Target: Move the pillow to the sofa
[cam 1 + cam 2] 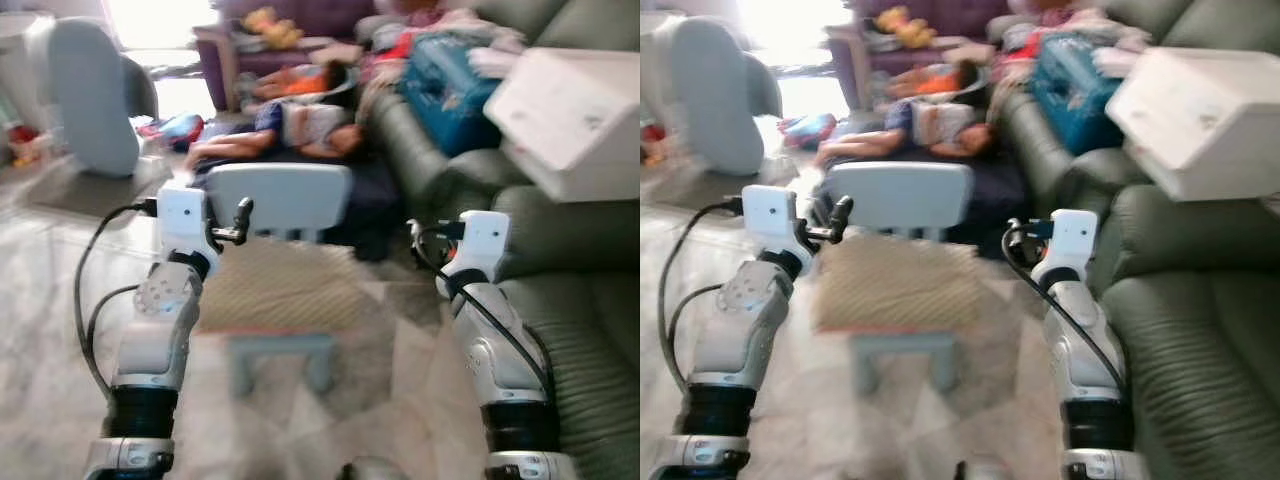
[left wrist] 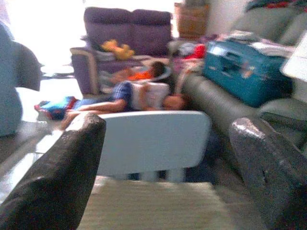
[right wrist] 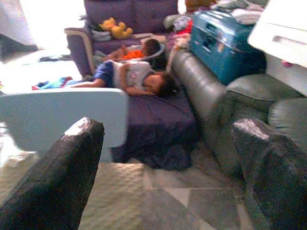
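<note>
A beige pillow (image 1: 285, 285) lies flat on the seat of a small pale blue chair (image 1: 280, 195) straight ahead of me. My left gripper (image 1: 238, 222) is held up at the chair's left side, open, with nothing between its fingers (image 2: 57, 177). The pillow (image 2: 153, 206) lies just beyond and below them. My right gripper (image 1: 425, 238) is raised to the right of the chair, open and holding nothing, with the pillow (image 3: 72, 201) off to one side of it. The green sofa (image 1: 590, 330) runs along my right. The picture is blurred.
A white box (image 1: 575, 115) and a teal suitcase (image 1: 450, 85) sit on the sofa farther back. Two people (image 1: 300, 125) lie on a dark mattress (image 3: 153, 120) on the floor behind the chair. A purple sofa (image 2: 129, 28) stands at the back, a pale grey-blue object (image 1: 90, 95) at the left.
</note>
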You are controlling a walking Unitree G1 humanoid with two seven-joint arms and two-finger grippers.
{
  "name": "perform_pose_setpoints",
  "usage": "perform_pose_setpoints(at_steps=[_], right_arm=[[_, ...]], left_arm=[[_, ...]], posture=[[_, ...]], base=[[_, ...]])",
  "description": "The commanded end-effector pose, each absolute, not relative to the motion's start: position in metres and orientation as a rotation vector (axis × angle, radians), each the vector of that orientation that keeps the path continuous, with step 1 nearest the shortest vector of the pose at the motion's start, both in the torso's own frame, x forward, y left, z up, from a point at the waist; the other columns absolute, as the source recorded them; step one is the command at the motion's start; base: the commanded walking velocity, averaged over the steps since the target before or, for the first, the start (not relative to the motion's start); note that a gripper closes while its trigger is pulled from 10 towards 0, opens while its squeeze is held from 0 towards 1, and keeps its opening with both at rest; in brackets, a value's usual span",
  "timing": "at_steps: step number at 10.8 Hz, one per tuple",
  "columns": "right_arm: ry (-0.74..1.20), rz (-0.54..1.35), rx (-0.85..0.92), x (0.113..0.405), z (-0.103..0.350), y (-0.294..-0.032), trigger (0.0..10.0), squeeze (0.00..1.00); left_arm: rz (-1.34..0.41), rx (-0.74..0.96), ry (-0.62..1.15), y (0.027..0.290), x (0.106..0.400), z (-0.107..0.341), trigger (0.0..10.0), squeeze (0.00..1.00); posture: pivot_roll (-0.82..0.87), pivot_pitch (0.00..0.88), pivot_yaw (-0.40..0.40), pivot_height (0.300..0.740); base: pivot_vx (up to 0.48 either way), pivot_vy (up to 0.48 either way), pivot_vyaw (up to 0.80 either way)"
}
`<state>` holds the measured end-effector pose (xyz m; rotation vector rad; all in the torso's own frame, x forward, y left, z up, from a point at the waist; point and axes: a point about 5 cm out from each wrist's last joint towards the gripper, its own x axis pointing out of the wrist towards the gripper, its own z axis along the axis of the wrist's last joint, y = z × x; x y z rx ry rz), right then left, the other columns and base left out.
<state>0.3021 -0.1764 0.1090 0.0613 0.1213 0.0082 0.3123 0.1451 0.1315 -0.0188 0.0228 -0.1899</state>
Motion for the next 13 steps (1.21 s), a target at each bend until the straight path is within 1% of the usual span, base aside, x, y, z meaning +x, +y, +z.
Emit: perform_pose_setpoints(at_steps=[1, 2, 3, 5, 6, 7, 8, 10, 11, 12, 13], right_arm=[[0.096, 0.045, 0.063, 0.304, 0.113, -0.168, 10.0, 0.0], [0.105, 0.039, 0.06, 0.3, 0.109, -0.167, 10.0, 0.0], [0.13, 0.025, 0.08, 0.289, 0.103, -0.166, 10.0, 0.0], [0.152, 0.024, 0.076, 0.279, 0.097, -0.164, 10.0, 0.0], [0.172, -0.031, 0.087, 0.272, 0.09, -0.172, 10.0, 0.0], [0.172, -0.067, 0.101, 0.262, 0.09, -0.179, 10.0, 0.0], [0.211, -0.116, 0.09, 0.239, 0.08, -0.187, 10.0, 0.0], [0.243, -0.169, 0.102, 0.22, 0.073, -0.192, 10.0, 0.0], [0.25, -0.177, 0.114, 0.218, 0.073, -0.191, 10.0, 0.0], [0.252, -0.173, 0.112, 0.22, 0.074, -0.19, 10.0, 0.0], [0.236, -0.134, 0.111, 0.227, 0.077, -0.186, 10.0, 0.0]], left_arm=[[-0.188, 0.003, 0.049, 0.154, 0.312, 0.125, 10.0, 0.0], [-0.201, -0.009, 0.07, 0.157, 0.309, 0.117, 10.0, 0.0], [-0.19, 0.025, 0.09, 0.165, 0.294, 0.104, 10.0, 0.0], [-0.228, 0.034, 0.136, 0.166, 0.272, 0.092, 10.0, 0.0], [-0.219, 0.043, 0.153, 0.171, 0.266, 0.086, 10.0, 0.0], [-0.24, 0.063, 0.135, 0.173, 0.262, 0.091, 10.0, 0.0], [-0.245, 0.08, 0.168, 0.176, 0.25, 0.088, 10.0, 0.0], [-0.262, 0.108, 0.208, 0.179, 0.236, 0.082, 10.0, 0.0], [-0.273, 0.103, 0.211, 0.18, 0.235, 0.083, 10.0, 0.0], [-0.289, 0.1, 0.199, 0.175, 0.242, 0.088, 10.0, 0.0], [-0.276, 0.108, 0.189, 0.174, 0.25, 0.092, 10.0, 0.0]], posture=[[0.01, 0.0, -0.08, 0.74], [0.01, 0.0, -0.089, 0.74], [0.02, 0.014, -0.106, 0.74], [0.01, 0.05, -0.107, 0.74], [0.01, 0.047, -0.107, 0.74], [0.02, 0.051, -0.096, 0.74], [0.01, 0.064, -0.074, 0.74], [-0.01, 0.08, -0.043, 0.74], [-0.02, 0.087, -0.032, 0.74], [-0.02, 0.096, -0.029, 0.74], [-0.02, 0.105, -0.032, 0.74]], base=[[0.0, 0.0, 0.64], [0.0, 0.0, 0.75], [0.0, 0.0, 0.75], [0.0, 0.0, 0.0], [0.0, 0.0, 0.0], [0.0, 0.0, 0.0], [0.0, 0.0, 0.0], [0.0, 0.0, 0.0], [0.0, 0.0, 0.0], [0.0, 0.0, -0.51], [0.274, 0.0, 0.0]])
